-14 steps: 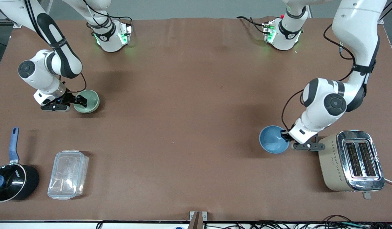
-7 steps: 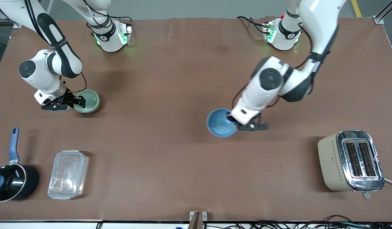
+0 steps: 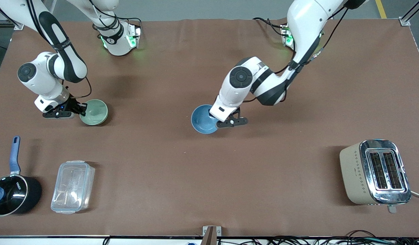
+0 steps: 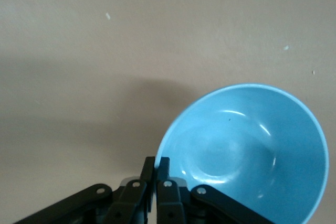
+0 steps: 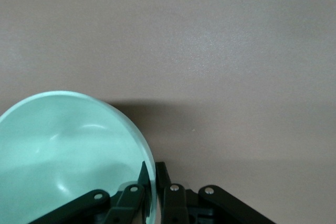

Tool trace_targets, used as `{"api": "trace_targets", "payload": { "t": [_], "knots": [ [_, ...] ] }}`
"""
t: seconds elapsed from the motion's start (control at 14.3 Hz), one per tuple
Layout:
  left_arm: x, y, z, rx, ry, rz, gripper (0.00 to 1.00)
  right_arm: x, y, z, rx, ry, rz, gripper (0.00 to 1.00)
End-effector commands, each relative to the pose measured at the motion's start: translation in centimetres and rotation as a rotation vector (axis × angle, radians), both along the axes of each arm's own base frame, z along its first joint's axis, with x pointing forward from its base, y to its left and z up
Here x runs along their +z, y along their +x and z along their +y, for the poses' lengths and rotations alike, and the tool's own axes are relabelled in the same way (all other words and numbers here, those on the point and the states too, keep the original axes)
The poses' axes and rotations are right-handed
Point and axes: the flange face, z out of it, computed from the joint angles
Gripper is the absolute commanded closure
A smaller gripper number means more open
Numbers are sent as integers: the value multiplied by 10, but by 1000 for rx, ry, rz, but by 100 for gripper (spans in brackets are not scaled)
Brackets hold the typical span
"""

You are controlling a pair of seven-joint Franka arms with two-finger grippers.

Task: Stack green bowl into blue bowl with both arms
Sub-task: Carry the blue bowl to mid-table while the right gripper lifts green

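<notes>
The blue bowl [image 3: 202,119] hangs over the middle of the table, held by its rim in my left gripper [image 3: 217,121]; in the left wrist view the fingers pinch the rim of the blue bowl [image 4: 247,150] at my left gripper [image 4: 156,165]. The pale green bowl [image 3: 95,112] is near the right arm's end, its rim pinched by my right gripper [image 3: 83,109]. In the right wrist view the green bowl [image 5: 63,150] sits with its rim between the fingers of my right gripper [image 5: 151,174].
A beige and chrome toaster [image 3: 376,172] stands near the front at the left arm's end. A clear lidded container [image 3: 72,186] and a black pot with a blue handle [image 3: 10,190] stand near the front at the right arm's end.
My left arm has carried the blue bowl from beside the toaster to over the table's middle. My right gripper with the green bowl has shifted only slightly.
</notes>
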Motion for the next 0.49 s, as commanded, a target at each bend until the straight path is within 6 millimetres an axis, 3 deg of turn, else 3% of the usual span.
{"api": "trace_targets", "payload": {
  "t": [0.0, 0.07, 0.28, 0.42],
  "knots": [
    [-10, -3, -17, 28, -23, -17, 100, 23, 6, -2, 5, 16, 41, 99],
    [-20, -12, -27, 24, -22, -9, 100, 41, 15, -3, -5, 25, 69, 99],
    [-43, -18, -30, 28, 30, -39, 100, 95, 46, -4, -3, 48, 142, 99],
    [-56, -20, -33, 39, 35, -65, 100, 144, 73, 3, -23, 103, 176, 99]
  ]
}}
